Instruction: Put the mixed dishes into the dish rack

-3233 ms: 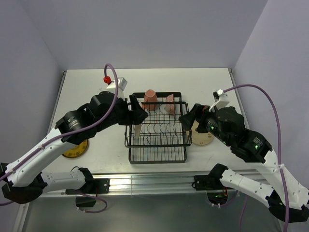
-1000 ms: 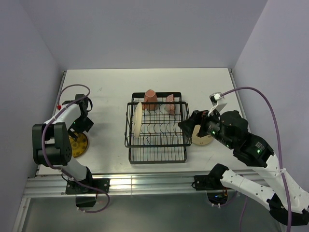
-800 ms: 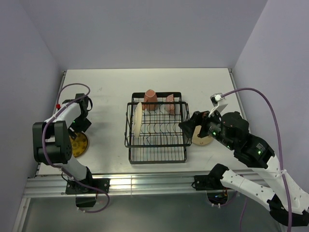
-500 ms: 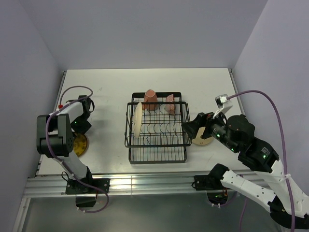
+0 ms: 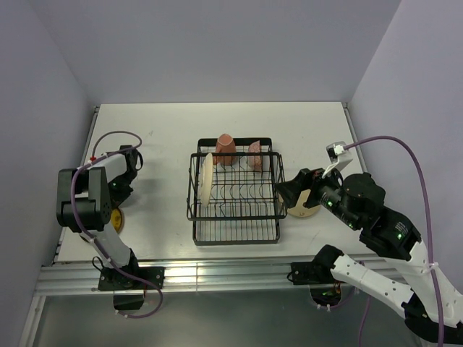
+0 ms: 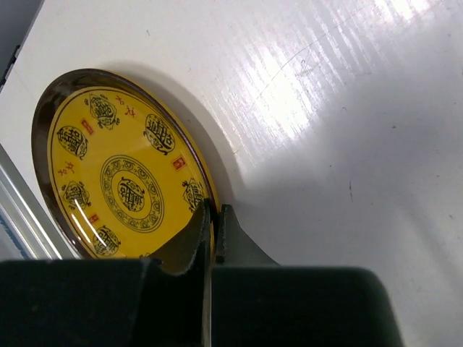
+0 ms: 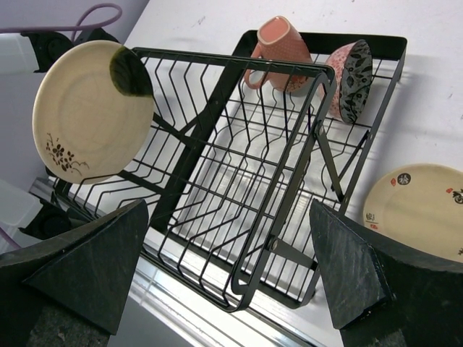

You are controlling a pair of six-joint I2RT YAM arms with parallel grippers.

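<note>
Left fingers (image 6: 213,213): drawn narrow at the far left edge of the worktop (image 5: 166,130), closed on the near rim of the yellow patterned plate (image 6: 123,191), which runs into the thin slit between them.
Yellow patterned plate: lies on the worktop, well apart from the rack; from above only a sliver of it (image 5: 116,219) shows past the left arm.
Dish rack (image 5: 235,241): stands mid-worktop between the two arms.
First cream plate (image 5: 207,179): stands upright on edge in the prongs along the rack's left side, its face with a dark green patch and a small sprig plain in the right wrist view (image 7: 90,108).
Pinkish mug (image 5: 225,150): tilted at the rack's far end, left of centre.
Grey-speckled bowl (image 5: 255,155): on edge just beside the mug, to its right, at the same far end.
Right fingers (image 7: 230,211): spread wide, holding nothing, poised by the rack's right side and above it.
Second cream plate (image 5: 307,206): flat on the worktop just right of the rack, partly under the right arm.
</note>
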